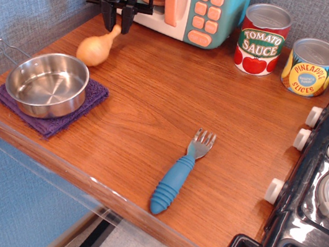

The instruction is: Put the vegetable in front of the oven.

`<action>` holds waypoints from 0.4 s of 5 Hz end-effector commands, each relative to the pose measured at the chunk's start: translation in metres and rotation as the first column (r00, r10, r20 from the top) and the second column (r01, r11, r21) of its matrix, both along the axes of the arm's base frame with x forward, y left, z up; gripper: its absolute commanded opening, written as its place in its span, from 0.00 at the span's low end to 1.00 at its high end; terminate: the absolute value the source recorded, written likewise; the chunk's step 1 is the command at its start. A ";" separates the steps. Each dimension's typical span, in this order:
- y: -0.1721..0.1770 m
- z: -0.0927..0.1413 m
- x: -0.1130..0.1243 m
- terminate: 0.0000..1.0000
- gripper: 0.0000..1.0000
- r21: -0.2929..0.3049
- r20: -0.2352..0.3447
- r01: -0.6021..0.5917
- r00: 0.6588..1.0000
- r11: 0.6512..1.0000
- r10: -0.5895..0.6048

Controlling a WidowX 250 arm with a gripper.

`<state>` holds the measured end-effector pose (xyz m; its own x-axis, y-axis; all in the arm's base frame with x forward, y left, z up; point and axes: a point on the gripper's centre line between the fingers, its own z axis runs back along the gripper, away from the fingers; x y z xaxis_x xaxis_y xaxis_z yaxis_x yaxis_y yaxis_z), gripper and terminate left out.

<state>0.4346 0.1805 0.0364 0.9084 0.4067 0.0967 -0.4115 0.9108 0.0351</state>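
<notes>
The vegetable (94, 50), tan-orange with a thin knobbed neck, lies on the wooden counter (155, 103) just behind the pot, its neck pointing up and back. The black gripper (117, 26) hangs right over the neck's tip. Its fingers (110, 16) stand apart on either side of the knob and do not seem to squeeze it. The oven (195, 6), teal and white with salmon-pink buttons, stands at the back of the counter. The vegetable lies in front of and slightly left of the oven's left corner.
A steel pot (47, 83) sits on a purple cloth (86, 102) at the front left. A blue-handled fork (178, 173) lies near the front edge. Tomato sauce (262, 39) and pineapple (311, 66) cans stand at the back right. A black stove (323, 186) fills the right side.
</notes>
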 end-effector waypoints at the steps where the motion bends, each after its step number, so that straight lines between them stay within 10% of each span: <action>1: 0.007 0.042 -0.003 0.00 1.00 0.021 0.070 0.005 0.998 1.000 -0.006; 2: 0.001 0.074 -0.013 0.00 1.00 0.018 0.141 0.028 0.990 0.999 -0.030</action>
<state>0.4264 0.1686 0.0701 0.9167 0.3728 0.1437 -0.3751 0.9269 -0.0122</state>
